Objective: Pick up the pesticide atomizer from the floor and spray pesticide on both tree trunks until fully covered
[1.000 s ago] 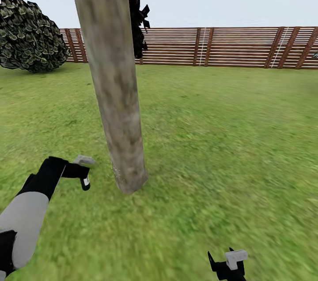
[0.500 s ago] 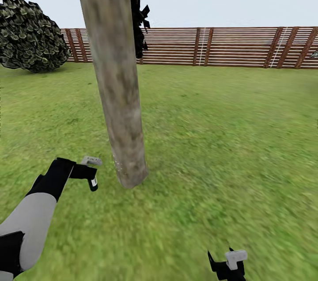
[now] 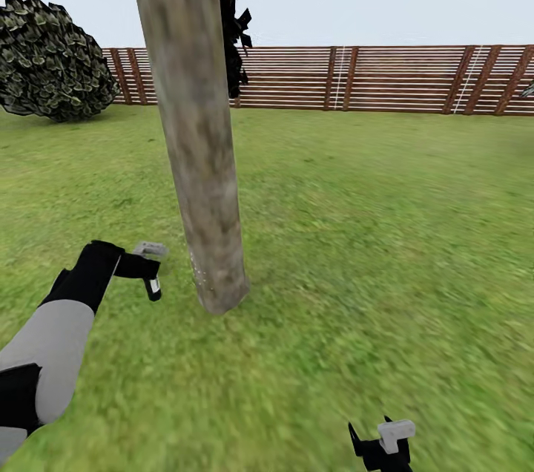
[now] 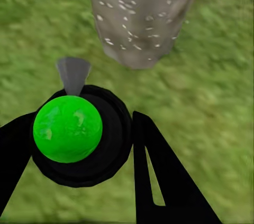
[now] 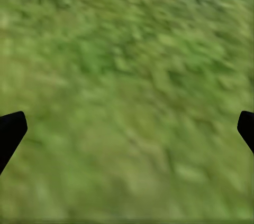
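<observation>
Left tool (image 4: 84, 145) clamps the green-topped atomizer (image 4: 67, 128), nozzle facing the speckled tree trunk (image 3: 200, 160) base nearby. Right tool (image 5: 127, 129) spread wide over grass (image 5: 132, 76).

The left arm reaches forward, grey at the upper part and black near the wrist. Its left hand (image 3: 150, 269) points down, and its black fingers (image 4: 159, 176) are closed around a round black bottle with a green top (image 4: 67, 128). The right hand (image 3: 386, 442) sits low with its two black fingertips (image 5: 10, 131) spread wide apart, holding nothing.
</observation>
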### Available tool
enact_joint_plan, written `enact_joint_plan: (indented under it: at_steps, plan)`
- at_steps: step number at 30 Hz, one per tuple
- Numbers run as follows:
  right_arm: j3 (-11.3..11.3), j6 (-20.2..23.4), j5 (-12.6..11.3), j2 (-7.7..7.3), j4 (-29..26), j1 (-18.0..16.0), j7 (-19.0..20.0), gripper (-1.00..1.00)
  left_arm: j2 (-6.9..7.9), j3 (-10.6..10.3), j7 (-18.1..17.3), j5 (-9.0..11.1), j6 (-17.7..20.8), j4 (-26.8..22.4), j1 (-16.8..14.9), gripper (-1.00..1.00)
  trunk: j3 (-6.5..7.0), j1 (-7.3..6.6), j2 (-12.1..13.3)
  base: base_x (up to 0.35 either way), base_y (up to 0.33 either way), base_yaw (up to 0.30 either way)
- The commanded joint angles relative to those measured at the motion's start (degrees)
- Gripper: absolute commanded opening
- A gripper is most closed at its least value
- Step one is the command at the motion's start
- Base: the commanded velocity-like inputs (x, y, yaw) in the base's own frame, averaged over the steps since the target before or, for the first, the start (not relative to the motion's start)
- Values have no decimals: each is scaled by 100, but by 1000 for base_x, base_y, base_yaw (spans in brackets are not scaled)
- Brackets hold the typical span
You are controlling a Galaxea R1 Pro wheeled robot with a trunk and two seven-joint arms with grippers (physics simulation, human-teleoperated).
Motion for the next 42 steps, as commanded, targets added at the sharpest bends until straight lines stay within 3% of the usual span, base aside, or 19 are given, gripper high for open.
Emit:
enact_joint_plan:
  at_steps: [1, 4, 11, 26, 32, 37, 41, 42]
  plan:
    - [-50, -16, 10, 0, 2, -2, 49, 100, -5, 7, -55, -59, 2, -7, 5, -100, -5, -1, -2, 0, 0, 0]
    - [-50, -16, 10, 0, 2, -3, 49, 100, -6, -86, -31, -53, -38, 20, 114, -100, -5, -1, -2, 0, -95, 0]
    - [-50, -16, 10, 0, 2, -2, 49, 100, -14, -94, -16, -40, -37, -5, 338, -100, -5, -1, -2, 0, -254, 0]
    - [-50, -21, 10, 0, -5, -2, 67, 100, 5, -26, -14, -37, -13, -139, 355, -100, -5, -1, -2, -148, -235, 0]
    - [-50, -22, 10, 0, 2, 3, 58, 100, -26, -20, -3, -35, 22, -359, 315, -100, -5, -1, -2, 93, -228, 0]
    - [-50, -22, 10, -7, 1, 4, 58, 100, 96, -58, 10, -80, 36, -456, 338, -100, -5, -1, -2, 47, -26, 0]
    - [-50, -22, 10, -8, 0, 3, 58, 100, -118, -63, 48, -83, 25, -414, 495, -100, -5, -1, -2, 0, 0, 0]
    - [-50, -22, 10, -8, 2, 4, 58, 100, -151, -46, 241, -70, 23, -426, 617, -100, -5, -1, -2, 0, 0, 0]
